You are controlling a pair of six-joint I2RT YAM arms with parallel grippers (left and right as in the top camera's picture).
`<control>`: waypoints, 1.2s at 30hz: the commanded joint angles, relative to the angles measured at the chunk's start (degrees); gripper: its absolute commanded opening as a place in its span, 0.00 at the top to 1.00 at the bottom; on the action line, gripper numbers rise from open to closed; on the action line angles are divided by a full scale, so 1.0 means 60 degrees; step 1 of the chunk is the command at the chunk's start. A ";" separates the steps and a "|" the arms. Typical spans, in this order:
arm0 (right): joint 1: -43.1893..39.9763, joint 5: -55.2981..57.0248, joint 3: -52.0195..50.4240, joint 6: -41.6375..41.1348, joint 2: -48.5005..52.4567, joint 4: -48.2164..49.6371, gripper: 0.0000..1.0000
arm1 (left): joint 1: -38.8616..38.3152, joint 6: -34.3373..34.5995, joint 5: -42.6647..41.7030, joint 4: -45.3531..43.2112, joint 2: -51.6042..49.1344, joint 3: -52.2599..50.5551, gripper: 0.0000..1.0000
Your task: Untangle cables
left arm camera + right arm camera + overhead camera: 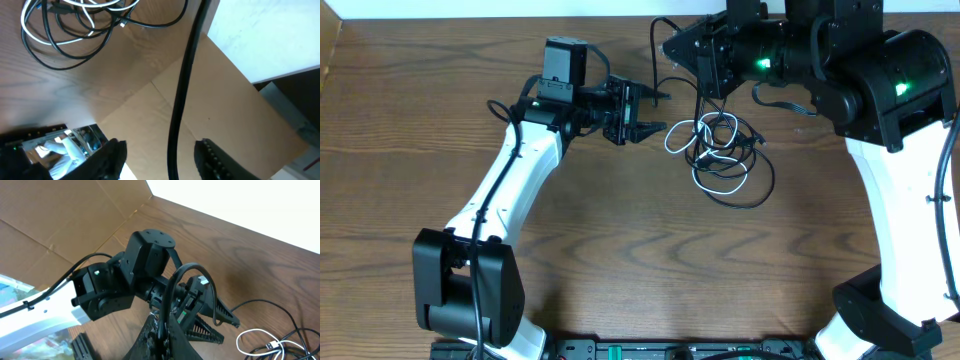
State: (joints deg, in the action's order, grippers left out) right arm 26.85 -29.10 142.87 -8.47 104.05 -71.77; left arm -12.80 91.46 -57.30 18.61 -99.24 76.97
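A tangle of black and white cables [720, 150] lies on the wooden table, right of centre; in the left wrist view the tangle [70, 25] sits at the top left. One black cable [654, 62] rises out of it to my right gripper [667, 47], which is shut on it [162, 330] above the table. Lower down, that cable [181, 90] passes between the fingers of my left gripper [653, 111], which stands open around it [162, 162] without touching. A loop of the white cable [252, 337] shows at the bottom right of the right wrist view.
A cardboard wall [240, 100] stands along the table's left side. The right arm's bulky black body [880, 80] hangs over the back right of the table. The left arm [510, 190] reaches diagonally from the front left.
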 commanded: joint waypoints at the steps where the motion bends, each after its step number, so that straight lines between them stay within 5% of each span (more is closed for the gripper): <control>1: 0.0036 0.0015 0.0149 0.0135 -0.0149 -0.0007 0.99 | 0.0040 -0.0015 -0.0044 -0.0018 -0.0015 0.0022 0.56; 22: 0.0015 0.0015 0.0149 0.0135 -0.0153 -0.0182 0.99 | 0.0040 -0.0058 0.1231 0.0091 -0.0015 0.0022 0.67; 27: 0.0015 0.0011 0.0149 0.0135 -0.0153 -0.0197 0.99 | 0.0040 -0.0084 0.1351 0.0091 -0.0015 0.0022 0.87; 32: -0.0011 0.0182 0.0149 0.0135 -0.0153 -0.0222 0.99 | 0.0040 -0.1373 0.1730 0.0073 -0.0015 0.0022 0.92; 36: -0.0368 0.0871 0.0149 0.0106 -0.0226 -0.0448 0.99 | 0.0040 -0.2138 0.0532 -0.1100 -0.0015 0.0164 0.92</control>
State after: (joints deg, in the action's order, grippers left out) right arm 26.37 -27.07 142.87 -8.45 104.05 -73.89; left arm -12.80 83.66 -48.58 15.90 -99.22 76.95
